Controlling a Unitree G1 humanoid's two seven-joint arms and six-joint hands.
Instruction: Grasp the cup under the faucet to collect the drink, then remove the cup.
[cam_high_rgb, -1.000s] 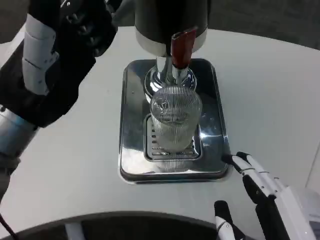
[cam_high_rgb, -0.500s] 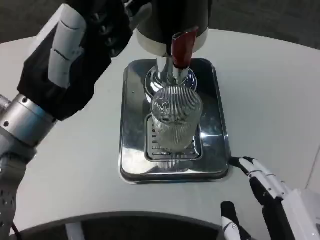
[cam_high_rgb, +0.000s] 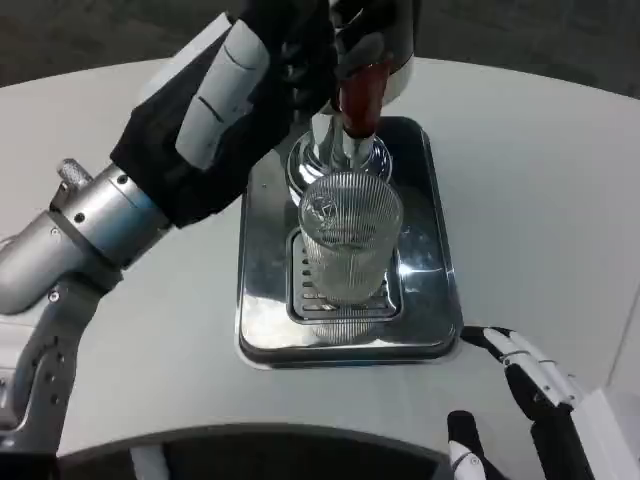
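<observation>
At the centre of the frame, a ribbed clear cup (cam_high_rgb: 350, 235) is seen standing upright on the slotted grate (cam_high_rgb: 340, 300) of a shiny metal drip tray (cam_high_rgb: 262, 290), which lies on the white table (cam_high_rgb: 540, 190). Directly above and just behind the cup, the chrome faucet (cam_high_rgb: 340, 152) of a dark drink dispenser (cam_high_rgb: 395, 40) is seen, with a red tap lever (cam_high_rgb: 362, 95) at its front. The cup is touched by neither hand.

Across the upper left of the frame, the left hand (cam_high_rgb: 270, 85) is stretched in from the lower left on its silver forearm (cam_high_rgb: 85, 235), its thumb side turned toward the camera. Its dark fingers (cam_high_rgb: 340, 30) are open at the top of the red lever and the dispenser body near the upper centre; whether the lever is actually touched cannot be told, since the fingertips are hidden against the dark dispenser.

Toward the lower right corner, the right hand (cam_high_rgb: 520, 400) is held low above the table, just beside the near right corner of the tray and apart from the cup. Its white and black fingers (cam_high_rgb: 500, 345) are spread loosely, and nothing is held in them.
</observation>
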